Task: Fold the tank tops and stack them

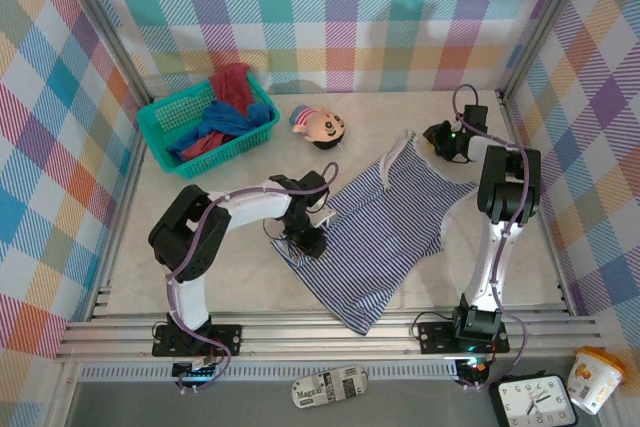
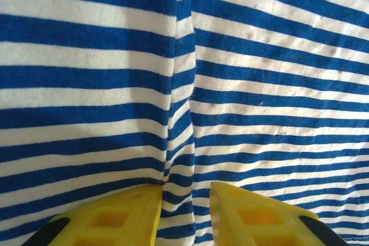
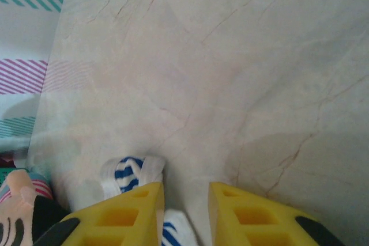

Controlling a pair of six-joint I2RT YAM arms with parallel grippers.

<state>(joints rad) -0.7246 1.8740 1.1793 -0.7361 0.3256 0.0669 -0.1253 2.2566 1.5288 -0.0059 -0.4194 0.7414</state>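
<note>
The navy-and-white striped tank top [image 1: 390, 237] lies spread flat across the middle of the table. My left gripper [image 1: 305, 235] presses down on its left edge. In the left wrist view the striped cloth [image 2: 259, 84] is right under the camera, and the left gripper [image 2: 185, 191] is partly closed around a raised crease. My right gripper [image 1: 437, 139] is at the top's far right strap. It is open [image 3: 185, 191], with the strap end [image 3: 132, 171] lying loose on the table beside its left finger. The dark red top [image 1: 232, 85] and the bright blue top [image 1: 215, 127] sit bunched in the basket.
The teal mesh basket [image 1: 215, 154] stands at the back left. A big-headed doll [image 1: 320, 127] lies just right of it, and its edge [image 3: 14, 211] shows in the right wrist view. Checked walls close in the table. A clock [image 1: 533, 402] and cup [image 1: 595, 379] sit below the front rail.
</note>
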